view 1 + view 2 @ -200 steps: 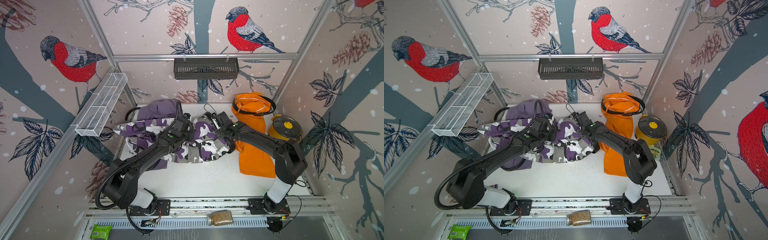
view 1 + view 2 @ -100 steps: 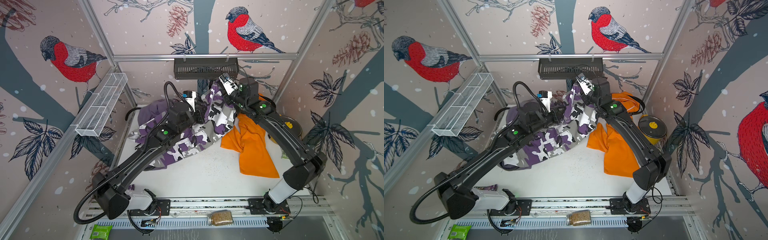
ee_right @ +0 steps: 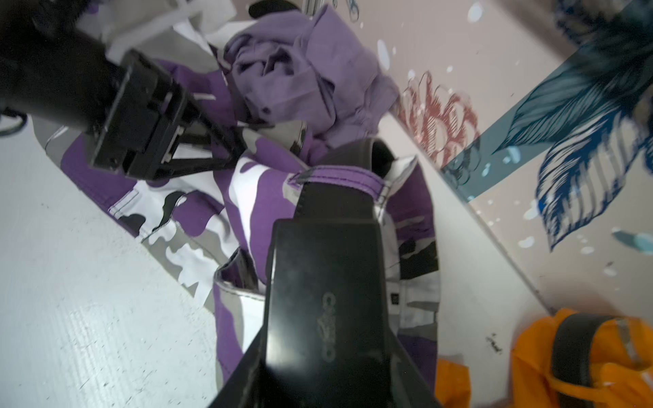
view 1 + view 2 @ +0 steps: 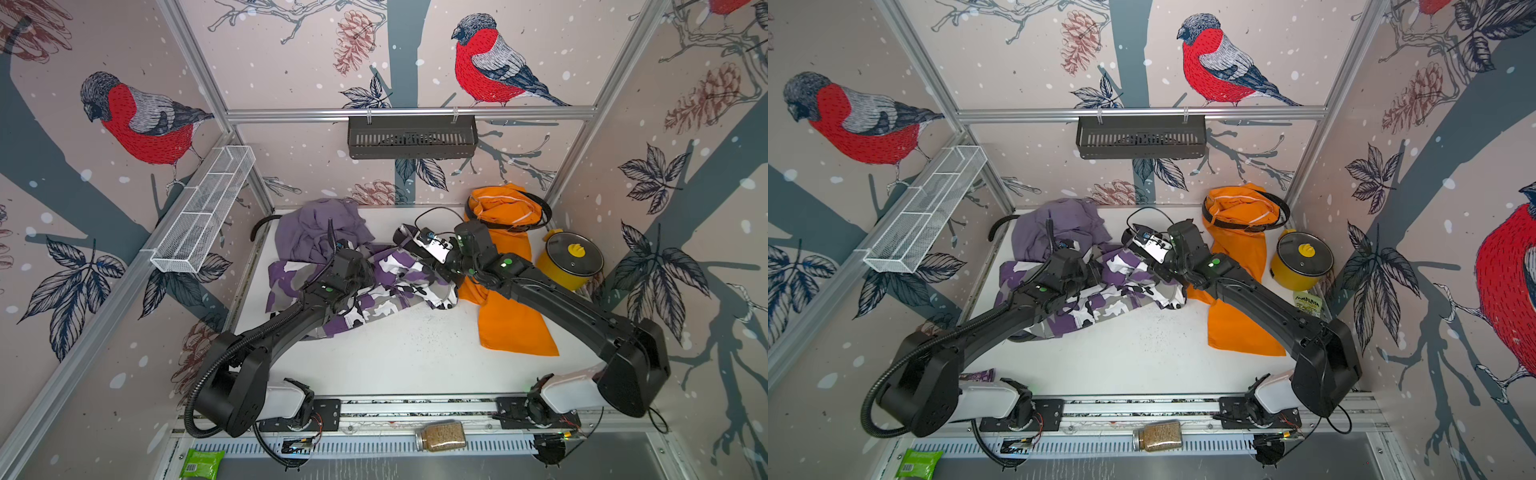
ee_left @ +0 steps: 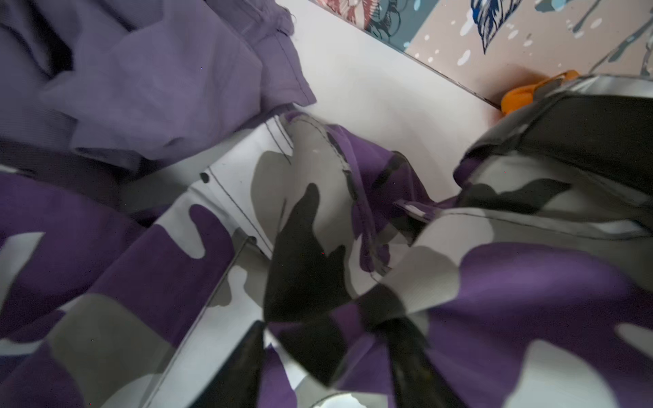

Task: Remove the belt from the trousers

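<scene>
The camouflage trousers lie crumpled mid-table. Lilac trousers are heaped behind them, and orange trousers lie to the right. My right gripper is shut on the black buckle of the belt, whose strap runs through a purple loop on the camouflage waistband. My left gripper is open, its fingers spread over camouflage cloth. A second black belt rings the orange waistband.
A yellow pot stands at the right wall. A white wire basket hangs on the left wall and a black one on the back wall. A black strap end curls beside the lilac trousers. A jar lies on the front rail.
Both arms have come down from a raised pose near the back wall, and the camouflage trousers lie on the table again. The left gripper has opened. The right still holds the buckle.
</scene>
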`<state>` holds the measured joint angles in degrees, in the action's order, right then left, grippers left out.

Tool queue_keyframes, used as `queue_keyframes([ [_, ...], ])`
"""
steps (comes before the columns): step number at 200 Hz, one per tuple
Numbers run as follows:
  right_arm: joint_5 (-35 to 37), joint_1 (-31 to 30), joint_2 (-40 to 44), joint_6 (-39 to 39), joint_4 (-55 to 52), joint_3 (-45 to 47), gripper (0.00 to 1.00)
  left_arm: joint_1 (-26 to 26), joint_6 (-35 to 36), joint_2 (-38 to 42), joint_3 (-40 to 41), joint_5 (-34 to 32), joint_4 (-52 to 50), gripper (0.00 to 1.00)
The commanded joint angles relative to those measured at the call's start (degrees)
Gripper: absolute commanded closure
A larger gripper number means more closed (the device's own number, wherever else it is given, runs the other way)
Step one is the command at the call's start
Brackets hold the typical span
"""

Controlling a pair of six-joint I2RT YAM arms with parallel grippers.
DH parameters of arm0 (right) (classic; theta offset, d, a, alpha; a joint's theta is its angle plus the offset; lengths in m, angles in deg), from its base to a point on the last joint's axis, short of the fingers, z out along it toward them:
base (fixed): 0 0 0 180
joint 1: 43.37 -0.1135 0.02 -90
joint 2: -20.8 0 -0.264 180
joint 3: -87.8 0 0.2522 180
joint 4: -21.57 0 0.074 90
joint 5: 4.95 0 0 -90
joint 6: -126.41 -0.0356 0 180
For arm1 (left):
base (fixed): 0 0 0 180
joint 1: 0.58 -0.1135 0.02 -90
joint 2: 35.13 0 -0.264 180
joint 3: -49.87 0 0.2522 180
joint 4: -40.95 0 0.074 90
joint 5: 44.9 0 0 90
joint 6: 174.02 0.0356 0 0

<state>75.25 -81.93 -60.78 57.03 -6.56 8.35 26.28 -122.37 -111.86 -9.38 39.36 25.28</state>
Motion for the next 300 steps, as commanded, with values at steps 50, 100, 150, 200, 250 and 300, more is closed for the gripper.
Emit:
queue_keyframes([
  [50,-2.75,0.39,5.25,-4.36,7.17,7.51,0.91,7.83,17.97,10.18,-1.30,6.62,3.71,0.00],
  [100,-5.84,2.20,7.32,-4.36,6.63,7.07,0.91,9.62,22.75,0.35,-4.92,16.38,9.60,0.00],
  [150,-6.71,2.75,8.19,-4.27,6.04,7.47,0.92,9.71,26.24,-7.25,-8.74,15.07,12.78,0.71],
  [200,-7.42,4.17,11.48,-5.00,5.80,10.61,0.92,7.56,23.50,-8.10,-8.30,-2.24,7.20,1.00],
  [250,-7.98,4.46,12.69,-7.05,6.74,14.70,0.92,1.75,18.92,-9.40,-8.20,-0.01,2.14,1.00],
  [300,-8.82,4.11,12.11,-6.21,5.61,11.72,0.92,8.42,24.06,-4.86,-9.82,-8.81,0.08,0.14],
])
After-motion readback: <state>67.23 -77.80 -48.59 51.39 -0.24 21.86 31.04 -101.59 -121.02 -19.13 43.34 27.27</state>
